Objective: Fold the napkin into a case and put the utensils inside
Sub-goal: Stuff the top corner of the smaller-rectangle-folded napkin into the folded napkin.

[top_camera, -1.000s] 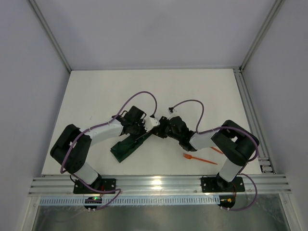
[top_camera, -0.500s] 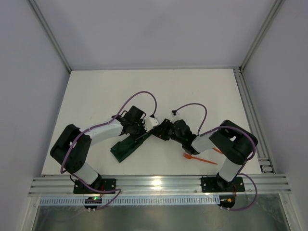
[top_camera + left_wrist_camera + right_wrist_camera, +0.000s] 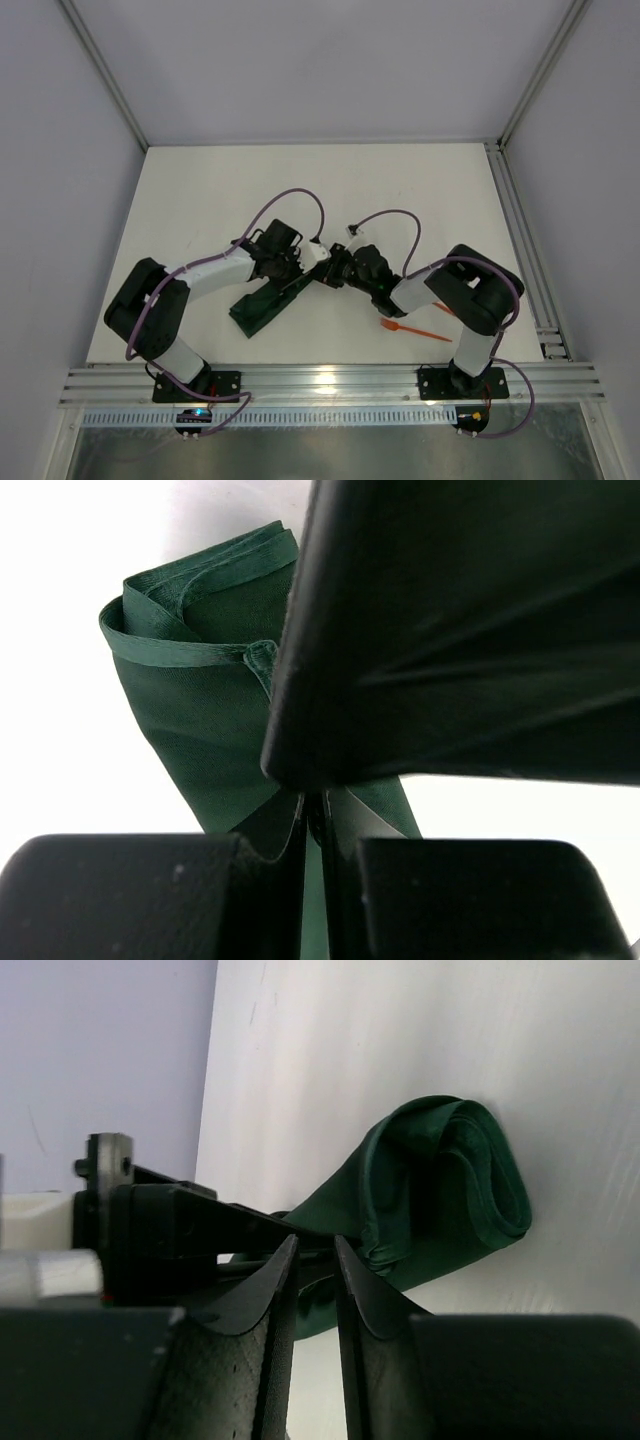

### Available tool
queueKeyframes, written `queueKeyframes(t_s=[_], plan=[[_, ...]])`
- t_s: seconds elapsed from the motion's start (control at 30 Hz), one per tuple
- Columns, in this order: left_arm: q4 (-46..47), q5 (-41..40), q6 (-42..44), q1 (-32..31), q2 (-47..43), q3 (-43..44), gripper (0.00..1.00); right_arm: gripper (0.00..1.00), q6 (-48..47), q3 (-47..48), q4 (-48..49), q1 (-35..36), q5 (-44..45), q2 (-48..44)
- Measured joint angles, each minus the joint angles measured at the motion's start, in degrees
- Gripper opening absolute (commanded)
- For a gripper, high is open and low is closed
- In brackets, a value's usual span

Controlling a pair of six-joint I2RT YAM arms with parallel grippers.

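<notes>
From the top external view, the case (image 3: 258, 303) lies on the white tabletop (image 3: 200, 200) as a narrow, dark green oblong. It runs on a slant from near the left arm's base side up toward the middle, where the two arms meet. The left gripper (image 3: 303, 268) sits over the upper end of the case, and the right gripper (image 3: 330, 272) faces it from the other side, just beside it. From this height neither pair of jaws can be made out. An orange fork (image 3: 415, 331) lies flat on the tabletop near the right arm's base, well apart from the case.

In the left wrist view, the left gripper (image 3: 312, 880) is pressed together on a fold of the case (image 3: 200, 730), with green cloth running down into the thin slit between its fingers. The far end of the cloth shows rolled, layered edges resting on the tabletop (image 3: 60, 730). A large black shape fills the upper right, too close to identify.

In the right wrist view, the right gripper (image 3: 313, 1255) holds its fingers only narrowly apart, with their tips at the edge of the case (image 3: 450, 1180). Whether cloth is pinched between them cannot be told. The folded end of the case bulges open in loose layers on the tabletop (image 3: 400, 1040). The left gripper (image 3: 150, 1230) appears as a black block on the left, touching the cloth.
</notes>
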Motion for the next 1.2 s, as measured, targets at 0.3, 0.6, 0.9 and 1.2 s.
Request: queueKeyframes(t_s=[0.3, 0.6, 0.9, 1.2], plan=[[0.0, 0.0, 0.0, 0.1, 0.0, 0.0, 0.06, 0.31, -0.7, 4.7, -1.4, 0.0, 0.8, 5.3], [0.0, 0.2, 0.0, 0.1, 0.0, 0.0, 0.06, 0.32, -2.6, 7.5, -7.1, 0.0, 2.5, 6.0], [0.0, 0.6, 0.0, 0.1, 0.0, 0.0, 0.06, 0.36, -2.6, 8.1, -10.4, 0.0, 2.7, 7.6], [0.0, 0.6, 0.0, 0.1, 0.0, 0.0, 0.07, 0.37, -2.6, 11.0, -13.5, 0.4, 1.6, 8.3]])
